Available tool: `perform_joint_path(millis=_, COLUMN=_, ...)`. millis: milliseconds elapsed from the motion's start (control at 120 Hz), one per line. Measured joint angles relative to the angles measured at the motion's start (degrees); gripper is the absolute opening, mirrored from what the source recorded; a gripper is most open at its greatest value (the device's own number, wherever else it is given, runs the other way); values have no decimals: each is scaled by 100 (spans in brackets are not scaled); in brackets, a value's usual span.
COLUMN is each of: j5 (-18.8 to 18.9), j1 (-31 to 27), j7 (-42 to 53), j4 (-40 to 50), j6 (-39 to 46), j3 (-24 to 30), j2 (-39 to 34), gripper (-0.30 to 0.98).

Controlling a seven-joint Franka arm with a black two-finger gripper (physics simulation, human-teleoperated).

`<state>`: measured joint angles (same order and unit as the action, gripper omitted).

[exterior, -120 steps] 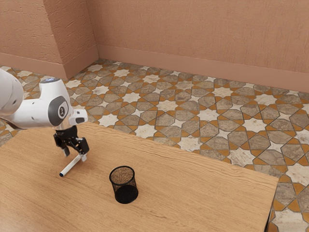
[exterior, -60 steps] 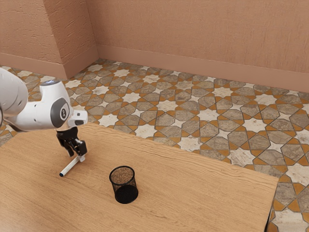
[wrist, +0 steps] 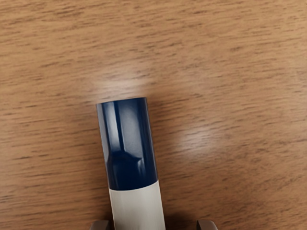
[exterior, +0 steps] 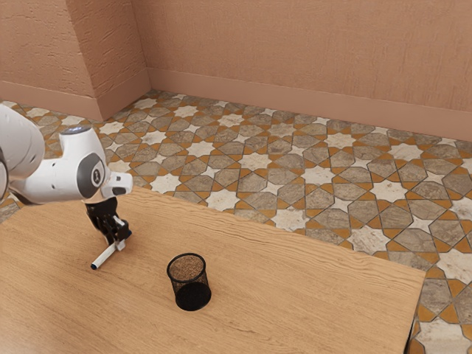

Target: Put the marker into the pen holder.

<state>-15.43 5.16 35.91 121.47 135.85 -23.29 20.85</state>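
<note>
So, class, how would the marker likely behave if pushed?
The marker would probably roll if nudged sideways, since its barrel looks round. It seems stiff, lying straight without bending. Its glossy blue cap suggests a slippery grip.

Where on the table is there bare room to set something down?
Bare wood lies between the pen holder and the table's edge at the exterior view's right. Crowded: the marker, with the open jaws astride it.
</note>
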Motion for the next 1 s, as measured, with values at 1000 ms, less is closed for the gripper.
perform_joint_path(millis=1000, j5=-1496, j1=1350, j7=745, j4=1258, j6=-76, j3=-23, j2=-3195, gripper=-5)
